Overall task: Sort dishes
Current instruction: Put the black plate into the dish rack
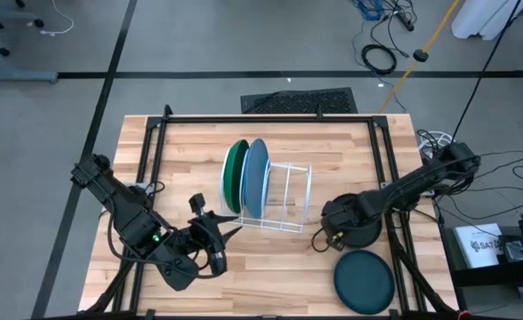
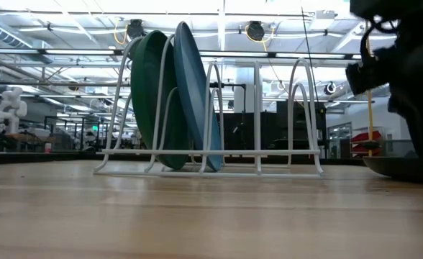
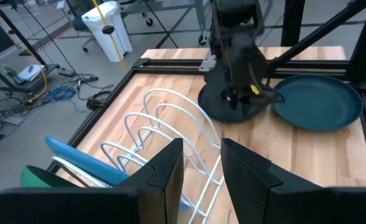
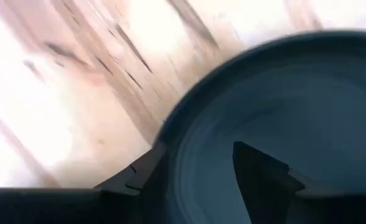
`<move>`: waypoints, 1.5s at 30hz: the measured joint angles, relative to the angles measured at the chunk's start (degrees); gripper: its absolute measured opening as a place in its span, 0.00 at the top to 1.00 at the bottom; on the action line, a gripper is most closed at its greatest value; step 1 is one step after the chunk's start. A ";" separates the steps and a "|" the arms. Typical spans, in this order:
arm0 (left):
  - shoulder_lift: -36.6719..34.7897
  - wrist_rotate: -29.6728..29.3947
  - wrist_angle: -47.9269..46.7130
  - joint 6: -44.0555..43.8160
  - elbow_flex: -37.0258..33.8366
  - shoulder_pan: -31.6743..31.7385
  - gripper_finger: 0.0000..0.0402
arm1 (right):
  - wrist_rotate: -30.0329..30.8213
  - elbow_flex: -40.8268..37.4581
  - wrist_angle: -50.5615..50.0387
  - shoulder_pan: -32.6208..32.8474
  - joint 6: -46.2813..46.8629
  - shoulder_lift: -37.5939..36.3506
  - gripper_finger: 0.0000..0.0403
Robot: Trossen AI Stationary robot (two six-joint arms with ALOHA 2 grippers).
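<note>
Right tool [image 4: 195,168] fingers spread astride round black plate [image 4: 282,124] rim, left tool [image 3: 201,168] parted

Even overhead light is washing the tabletop [image 1: 270,267] brightly, casting only faint shadows — ceiling strip lamps are glaring behind the white rack [image 2: 211,155] in the low view, while the right wrist view is smearing with heavy motion blur — woodgrain streaking, plate rim [image 4: 189,106] going soft
</note>
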 joint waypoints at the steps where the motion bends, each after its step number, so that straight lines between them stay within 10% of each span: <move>1: 0.00 0.01 0.11 0.00 -0.01 0.01 0.71 | 0.27 0.00 0.00 0.00 0.33 -1.24 0.58; 34: -0.02 -0.13 0.31 0.04 0.01 0.16 0.71 | 0.78 0.26 3.27 1.62 2.32 8.27 0.59; 45: -0.02 -0.13 0.34 0.07 0.01 0.16 0.71 | 4.03 0.20 2.54 1.60 -0.24 8.28 0.90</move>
